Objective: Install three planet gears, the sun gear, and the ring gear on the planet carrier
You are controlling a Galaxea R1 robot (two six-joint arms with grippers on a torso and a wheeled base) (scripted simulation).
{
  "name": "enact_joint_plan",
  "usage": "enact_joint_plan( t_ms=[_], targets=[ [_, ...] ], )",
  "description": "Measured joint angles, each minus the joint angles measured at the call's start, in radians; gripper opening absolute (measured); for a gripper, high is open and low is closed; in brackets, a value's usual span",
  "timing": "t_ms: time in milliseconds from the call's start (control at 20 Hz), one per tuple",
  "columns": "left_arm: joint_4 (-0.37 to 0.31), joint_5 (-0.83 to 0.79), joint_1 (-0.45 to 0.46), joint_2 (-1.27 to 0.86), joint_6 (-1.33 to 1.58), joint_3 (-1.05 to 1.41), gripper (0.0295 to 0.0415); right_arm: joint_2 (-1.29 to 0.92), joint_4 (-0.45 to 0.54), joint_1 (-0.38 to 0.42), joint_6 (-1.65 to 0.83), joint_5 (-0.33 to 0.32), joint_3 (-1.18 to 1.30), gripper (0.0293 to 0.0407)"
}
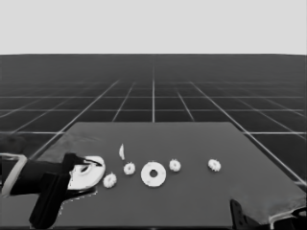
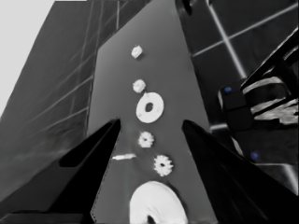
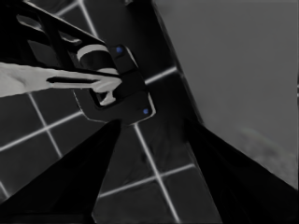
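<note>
Head view: nothing is assembled yet. The smaller round part (image 1: 153,174) lies mid-table with four gears (image 1: 129,168) strung out beside it, none on it. The larger round part (image 1: 89,171) sits at the table's (image 1: 201,201) left end under the parked left gripper (image 1: 72,184), not held. A thin white piece (image 1: 122,151) lies behind.

Left wrist view: left fingers (image 2: 93,154) stand apart, straddling the row of parts.

Right wrist view: right gripper (image 3: 149,154), fingers apart, waits off the table's corner. The next move is likely fetching a first gear.

gears (image 1: 175,165) loose in row | smaller round part (image 1: 153,174) mid-table | larger round part (image 1: 88,172) left end
</note>
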Motion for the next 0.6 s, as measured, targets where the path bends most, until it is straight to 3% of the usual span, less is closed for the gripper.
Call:
enact_joint_plan(
  t_ms=[50, 100, 150, 200, 250, 300, 350, 400, 450, 600],
  targets=[
    [0.03, -0.02, -0.026, 0.001, 0.001, -0.028, 0.0297, -0.006, -0.031, 0.02, 0.001, -0.01, -0.023, 0.0308],
    [0.047, -0.031, -0.042, 0.001, 0.002, -0.046, 0.0314, -0.009, -0.049, 0.032, 0.002, -0.015, -0.037, 0.0337],
    [0.058, -0.038, -0.051, 0.002, 0.002, -0.056, 0.0346, -0.011, -0.06, 0.039, 0.003, -0.019, -0.045, 0.0368],
    [0.53, 0.398, -0.014, 0.177, -0.484, -0.081, 0.0377, -0.012, -0.066, 0.043, 0.003, -0.021, -0.05, 0.038],
    [0.419, 0.877, -0.011, 0.413, -0.984, -0.153, 0.0398, -0.013, -0.07, 0.045, 0.003, -0.022, -0.052, 0.0383],
    [0.131, 0.933, -0.008, 0.549, -1.36, -0.321, 0.0403, -0.013, -0.072, 0.047, 0.003, -0.023, -0.054, 0.0384],
    [-0.045, 0.914, 0.008, 0.592, -1.512, -0.471, 0.0396, -0.013, -0.073, 0.047, 0.003, -0.023, -0.055, 0.0384],
    [-0.144, 0.889, 0.023, 0.609, -1.572, -0.579, 0.039, -0.014, -0.074, 0.048, 0.003, -0.023, -0.055, 0.0384],
    [-0.202, 0.874, 0.034, 0.62, -1.598, -0.65, 0.0387, -0.014, -0.075, 0.048, 0.003, -0.023, -0.055, 0.0385],
    [-0.268, 0.86, 0.047, 0.637, -1.614, -0.745, 0.0385, -0.014, -0.075, 0.048, 0.003, -0.023, -0.056, 0.0385]
  ],
)
